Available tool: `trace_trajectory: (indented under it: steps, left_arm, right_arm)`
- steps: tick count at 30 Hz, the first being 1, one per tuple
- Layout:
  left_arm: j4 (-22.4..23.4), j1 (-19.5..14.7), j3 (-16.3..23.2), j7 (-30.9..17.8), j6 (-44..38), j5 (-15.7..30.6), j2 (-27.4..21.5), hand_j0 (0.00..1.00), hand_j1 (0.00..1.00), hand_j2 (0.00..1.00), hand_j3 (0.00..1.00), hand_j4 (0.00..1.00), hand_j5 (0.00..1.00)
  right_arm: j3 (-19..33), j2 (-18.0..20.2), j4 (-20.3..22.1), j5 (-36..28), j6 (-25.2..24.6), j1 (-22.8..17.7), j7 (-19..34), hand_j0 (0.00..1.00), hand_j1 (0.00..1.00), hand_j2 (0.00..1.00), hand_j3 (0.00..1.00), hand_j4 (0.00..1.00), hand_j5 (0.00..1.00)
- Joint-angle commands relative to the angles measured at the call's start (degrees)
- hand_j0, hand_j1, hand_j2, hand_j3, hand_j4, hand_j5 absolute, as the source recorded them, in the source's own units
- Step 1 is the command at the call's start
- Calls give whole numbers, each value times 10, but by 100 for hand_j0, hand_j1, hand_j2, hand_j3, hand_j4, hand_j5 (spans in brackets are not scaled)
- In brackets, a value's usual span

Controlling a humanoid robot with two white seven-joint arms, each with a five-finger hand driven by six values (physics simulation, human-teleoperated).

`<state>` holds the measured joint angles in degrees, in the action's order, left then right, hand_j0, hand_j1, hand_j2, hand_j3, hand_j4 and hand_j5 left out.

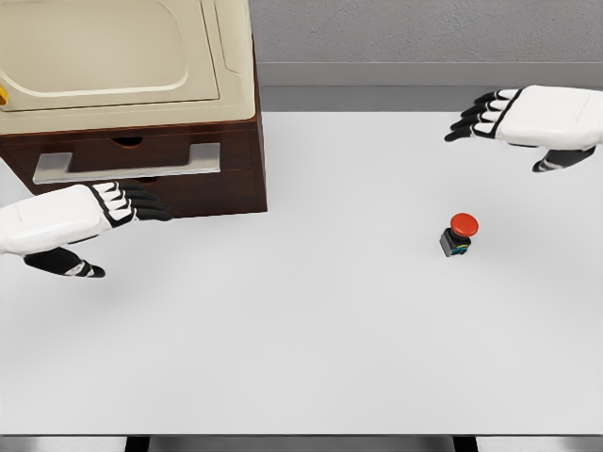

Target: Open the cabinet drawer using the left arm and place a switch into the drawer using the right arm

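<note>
The left hand [99, 209] hovered flat, fingers extended and empty, just before the closed cabinet drawer [132, 160] at the table's [311, 358] far-left corner. The right hand [513, 118], likewise spread and empty, hung near the far-right edge, apart from the red-capped switch [459, 234].

Non-task items: white counter [311, 358], filling most of the view, near edge along the bottom. Grey wall [424, 33] runs behind its far edge. Beige appliance [113, 52] with a rounded lid panel sits at the far-left corner. Two dark supports [137, 443] show under the near edge.
</note>
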<state>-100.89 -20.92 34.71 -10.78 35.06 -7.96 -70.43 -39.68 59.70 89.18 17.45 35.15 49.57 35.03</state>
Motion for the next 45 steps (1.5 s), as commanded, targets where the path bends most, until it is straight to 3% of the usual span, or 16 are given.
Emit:
trace_trajectory:
  steps: [1,6,9,12,14,18,19,21,23,25,30,33,39,45]
  left_arm:
    - [0,0,1,2,-1,6,-2,100,100,100,100,100,100]
    - [0,-10,1,-6,-1,23,-6,100,100,100,100,100,100]
    - [0,-11,13,-14,-1,69,-28,100,100,100,100,100,100]
    - [-1,-19,15,-14,-1,72,-45,100,100,100,100,100,100]
    - [-1,-30,44,-28,-1,86,-38,100,100,100,100,100,100]
    - [-1,-59,71,-185,-1,262,-29,100,100,100,100,100,100]
    - [-1,-74,71,-223,-1,283,-18,100,100,100,100,100,100]
    - [-1,-98,72,-242,-1,323,12,100,100,100,100,100,100]
    - [-1,-123,71,-242,-1,400,16,100,100,100,100,100,100]
    - [-1,-138,71,-242,-99,404,25,100,100,100,100,100,100]
    - [0,-170,74,-242,-172,414,29,100,100,100,100,100,100]
    - [2,-196,74,-242,-270,411,29,100,100,100,100,100,100]
    - [2,-194,75,-242,-285,392,25,100,100,100,100,100,100]
    - [1,-200,75,-242,-318,331,24,100,100,100,100,100,100]
  right_arm:
    - [1,2,1,-2,-2,-1,0,100,100,100,100,100,100]
    - [3,0,1,-3,-2,-1,0,100,100,100,100,100,100]
    - [25,3,-15,-2,-2,-2,0,100,100,100,100,100,100]
    - [25,9,-15,-2,-2,-2,0,100,100,100,100,100,100]
    - [13,15,-15,-2,-2,-2,0,100,100,100,100,100,100]
    - [8,9,-11,-1,-2,-3,0,100,100,100,100,100,100]
    - [8,9,-10,-1,-2,-1,0,100,100,100,100,100,100]
    - [3,9,13,-1,-2,2,0,100,100,100,100,100,100]
    - [-45,-9,18,0,-2,3,0,100,100,100,100,100,100]
    - [-58,-7,19,2,-2,3,0,100,100,100,100,100,100]
    - [-80,-5,21,2,-2,-2,0,100,100,100,100,100,100]
    - [-87,-5,20,7,-2,-2,0,100,100,100,100,100,100]
    - [-94,-4,20,21,-2,-2,0,100,100,100,100,100,100]
    - [-111,-3,20,51,-2,-8,0,100,100,100,100,100,100]
